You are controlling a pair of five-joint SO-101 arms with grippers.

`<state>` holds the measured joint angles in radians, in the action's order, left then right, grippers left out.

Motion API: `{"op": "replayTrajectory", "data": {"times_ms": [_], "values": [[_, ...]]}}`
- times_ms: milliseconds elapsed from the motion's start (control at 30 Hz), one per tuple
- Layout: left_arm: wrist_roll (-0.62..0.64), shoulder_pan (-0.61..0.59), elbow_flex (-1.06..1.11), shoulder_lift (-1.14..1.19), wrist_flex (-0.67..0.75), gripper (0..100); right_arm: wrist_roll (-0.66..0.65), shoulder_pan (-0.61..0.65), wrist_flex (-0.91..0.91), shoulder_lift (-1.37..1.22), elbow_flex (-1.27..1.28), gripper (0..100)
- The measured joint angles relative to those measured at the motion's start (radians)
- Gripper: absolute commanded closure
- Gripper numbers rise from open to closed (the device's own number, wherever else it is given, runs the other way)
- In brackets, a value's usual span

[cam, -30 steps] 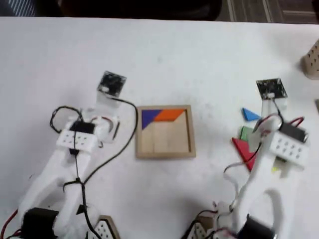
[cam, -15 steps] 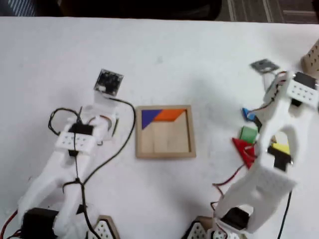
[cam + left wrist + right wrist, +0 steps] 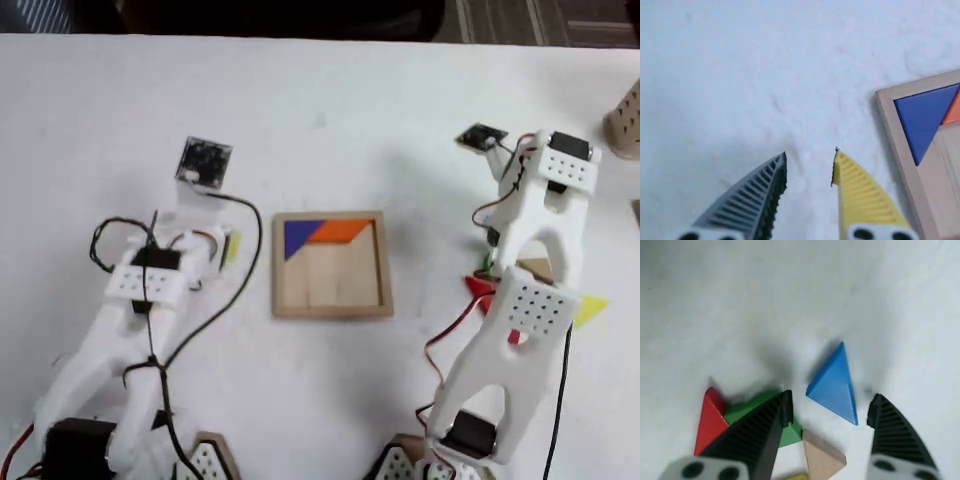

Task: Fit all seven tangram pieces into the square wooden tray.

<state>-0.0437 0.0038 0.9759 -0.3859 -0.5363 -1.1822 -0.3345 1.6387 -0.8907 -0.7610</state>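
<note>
Overhead, the right arm (image 3: 541, 215) hides the blue triangle (image 3: 833, 382) its tool (image 3: 830, 395) (spread, released) hovers over.

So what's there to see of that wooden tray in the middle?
It's a shallow square tray of pale wood with a raised rim, lying flat near the middle of the white table. Two pieces sit inside along its far edge: a blue triangle in the far-left corner and an orange piece right against it. The rest of its floor is bare wood. Nothing else touches it.
</note>
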Motion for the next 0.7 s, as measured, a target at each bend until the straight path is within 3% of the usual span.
{"op": "replayTrajectory", "data": {"times_ms": [267,467,700], "values": [[0.0,0.0,0.0,0.0,0.0,82,-0.017,0.0,0.014,-0.114,-0.147,76.2],[0.0,0.0,0.0,0.0,0.0,82,-0.017,-0.005,0.025,-0.13,-0.204,89.9],[0.0,0.0,0.0,0.0,0.0,82,-0.017,-0.012,0.025,-0.138,-0.229,90.0]]}}
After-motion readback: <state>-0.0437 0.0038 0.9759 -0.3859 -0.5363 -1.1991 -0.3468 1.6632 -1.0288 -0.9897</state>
